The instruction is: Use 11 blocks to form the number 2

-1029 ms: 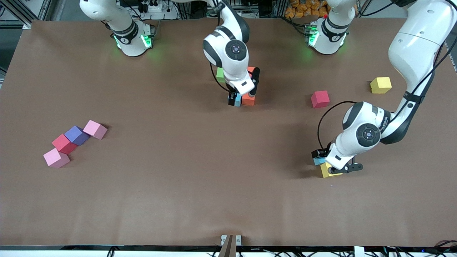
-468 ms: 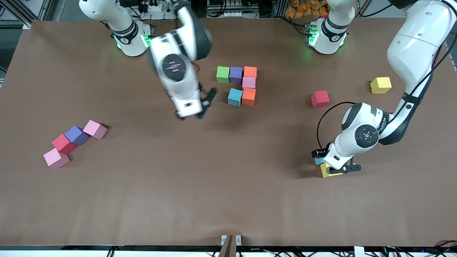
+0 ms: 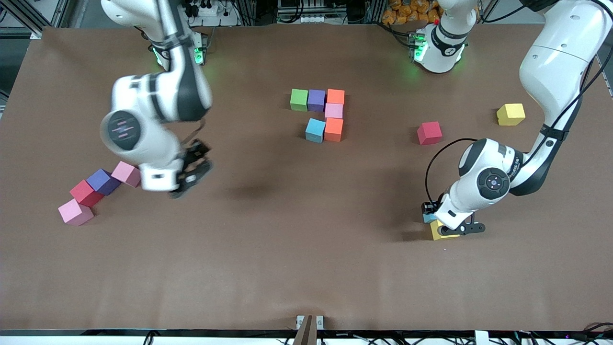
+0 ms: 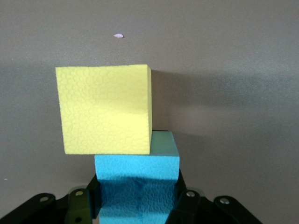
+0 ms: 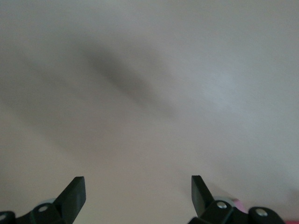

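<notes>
Several blocks sit joined mid-table: green, purple, orange, pink, a second orange and light blue. My left gripper is down at the table toward the left arm's end. It is closing on another light blue block, which touches a yellow block. My right gripper hangs open and empty over bare table, beside a loose pink block.
Loose blocks toward the right arm's end: purple, red, pink. A red block and a yellow block lie toward the left arm's end. The brown table is bare nearer the front camera.
My right arm left the light blue block beside the orange one and swung, open, toward the loose pink block. My left gripper's fingers began to close on the other light blue block.
</notes>
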